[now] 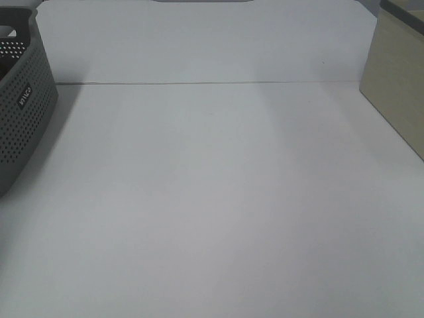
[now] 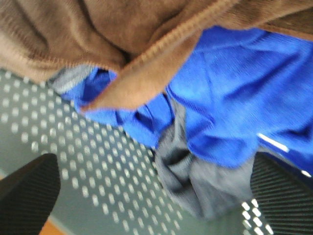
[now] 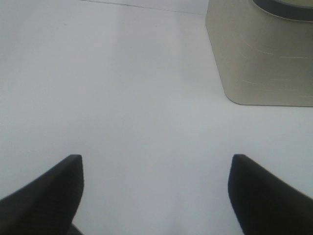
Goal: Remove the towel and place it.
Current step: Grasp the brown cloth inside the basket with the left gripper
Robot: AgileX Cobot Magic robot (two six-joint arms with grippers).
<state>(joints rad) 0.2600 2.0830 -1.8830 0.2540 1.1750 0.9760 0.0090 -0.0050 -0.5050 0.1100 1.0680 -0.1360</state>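
My left jaws stand spread as wide as they go, and my left gripper (image 2: pixel 154 164) clamps nothing. Its two black fingers (image 2: pixel 29 191) frame a heap of cloth lying against the perforated grey wall of the basket (image 2: pixel 88 161). My right jaws are parted wide too, and my right gripper (image 3: pixel 156 159) holds nothing, with only bare white table (image 3: pixel 122 98) showing between its fingers.

The towel (image 2: pixel 98 34) is with the basket, bunched in soft brown folds on top of the other cloth. One stitched hem runs along a fold that hangs down in a point towards the basket's dotted wall. Under the towel lies a bright blue cloth (image 2: pixel 234 88), crumpled and partly covered by it. A dull grey cloth (image 2: pixel 195 186) sits lower, between the blue cloth and the basket's wall, and reaches down between my left fingers. Whether those fingers touch any of the cloth I cannot tell, as the wrist view is blurred. The towel lies on the far side of the blue cloth from my left fingers, apart from them.

From the high camera only one side of the basket shows, at the table's edge, with a small label on its wall. Its contents fall outside that view, and so do both my arms. A beige box (image 1: pixel 397 86) stands across the table from the basket. My right gripper hangs over the table near that box, on the side towards the basket
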